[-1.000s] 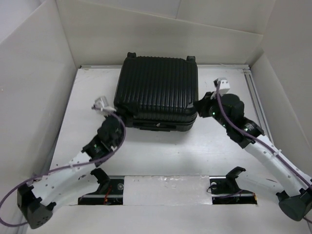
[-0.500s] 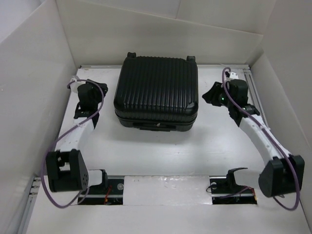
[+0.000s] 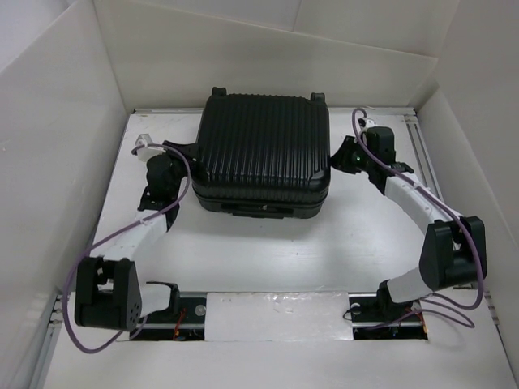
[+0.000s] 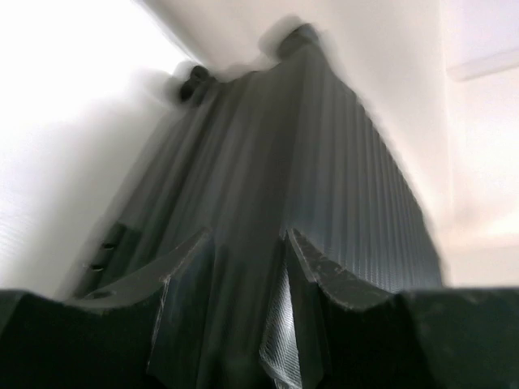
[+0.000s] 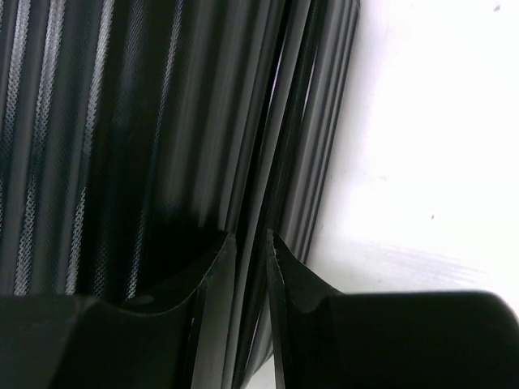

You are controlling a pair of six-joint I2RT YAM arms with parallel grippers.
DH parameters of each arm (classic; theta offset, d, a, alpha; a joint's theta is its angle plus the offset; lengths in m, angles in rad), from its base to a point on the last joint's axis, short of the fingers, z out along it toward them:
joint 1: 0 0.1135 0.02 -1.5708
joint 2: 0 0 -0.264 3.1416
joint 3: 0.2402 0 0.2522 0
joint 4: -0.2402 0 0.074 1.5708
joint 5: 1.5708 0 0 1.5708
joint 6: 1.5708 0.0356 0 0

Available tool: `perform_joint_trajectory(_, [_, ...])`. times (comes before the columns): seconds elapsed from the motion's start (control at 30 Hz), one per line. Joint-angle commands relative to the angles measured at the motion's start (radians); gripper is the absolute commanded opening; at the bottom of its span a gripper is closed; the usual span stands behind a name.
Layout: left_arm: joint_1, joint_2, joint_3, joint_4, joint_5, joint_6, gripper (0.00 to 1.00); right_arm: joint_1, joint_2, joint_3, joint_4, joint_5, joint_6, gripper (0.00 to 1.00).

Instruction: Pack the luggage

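The luggage (image 3: 261, 150) lies flat and closed at the far middle of the table (image 3: 268, 251), ribbed shell up. Nothing can go in until it is opened, which is probably why an arm flanks it on each side. The left tool (image 3: 183, 152) is at the case's left wall, its fingers (image 4: 324, 275) parted with nothing between them, aimed along the shell. The right tool (image 5: 251, 237) lines up with the seam between the two halves on the right side. Its fingers are nearly together with only a thin slit between them and grip nothing visible, likely seeking purchase there.
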Motion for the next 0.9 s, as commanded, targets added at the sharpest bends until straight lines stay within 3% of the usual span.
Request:
perform_joint_trajectory(0.0, [-0.147, -0.071, -0.082, 0.022, 0.137, -0.024, 0.36, 0.035, 0.012, 0.104, 0.076, -0.092, 0.003, 0.3])
perform_joint_trajectory(0.17, [-0.351, -0.186, -0.162, 0.058, 0.062, -0.055, 0.36, -0.001, 0.061, 0.218, 0.01, -0.112, -0.02, 0.33])
perform_joint_trajectory(0.33, [-0.45, -0.229, -0.206, 0.092, 0.076, -0.103, 0.36, -0.026, 0.071, 0.356, -0.088, -0.126, -0.072, 0.38])
perform_joint_trajectory(0.43, [-0.459, -0.304, -0.216, 0.078, 0.055, -0.08, 0.39, -0.035, -0.009, 0.368, -0.151, -0.066, -0.113, 0.55])
perform_joint_trajectory(0.53, [-0.459, -0.407, -0.185, 0.041, 0.064, -0.043, 0.45, -0.002, -0.199, 0.26, -0.107, -0.02, -0.136, 0.57])
perform_joint_trajectory(0.57, [-0.459, -0.429, -0.158, 0.024, 0.064, -0.023, 0.47, 0.011, -0.262, 0.132, -0.071, -0.034, -0.136, 0.54])
perform_joint_trajectory(0.67, [-0.459, -0.519, -0.133, -0.089, 0.026, 0.047, 0.62, 0.087, -0.521, -0.111, 0.103, -0.063, -0.106, 0.33])
perform_joint_trajectory(0.7, [-0.459, -0.544, -0.124, -0.126, -0.001, 0.069, 0.64, 0.107, -0.575, -0.274, 0.149, -0.063, -0.091, 0.17])
perform_joint_trajectory(0.73, [-0.459, -0.595, -0.124, -0.163, -0.031, 0.089, 0.64, 0.126, -0.663, -0.35, 0.187, -0.049, -0.063, 0.11])
perform_joint_trajectory(0.8, [-0.459, -0.642, -0.195, -0.232, -0.111, 0.103, 0.64, 0.172, -0.713, -0.532, 0.32, -0.018, -0.041, 0.03])
perform_joint_trajectory(0.87, [-0.459, -0.698, -0.251, -0.253, -0.146, 0.091, 0.63, 0.182, -0.689, -0.573, 0.379, -0.032, -0.032, 0.02])
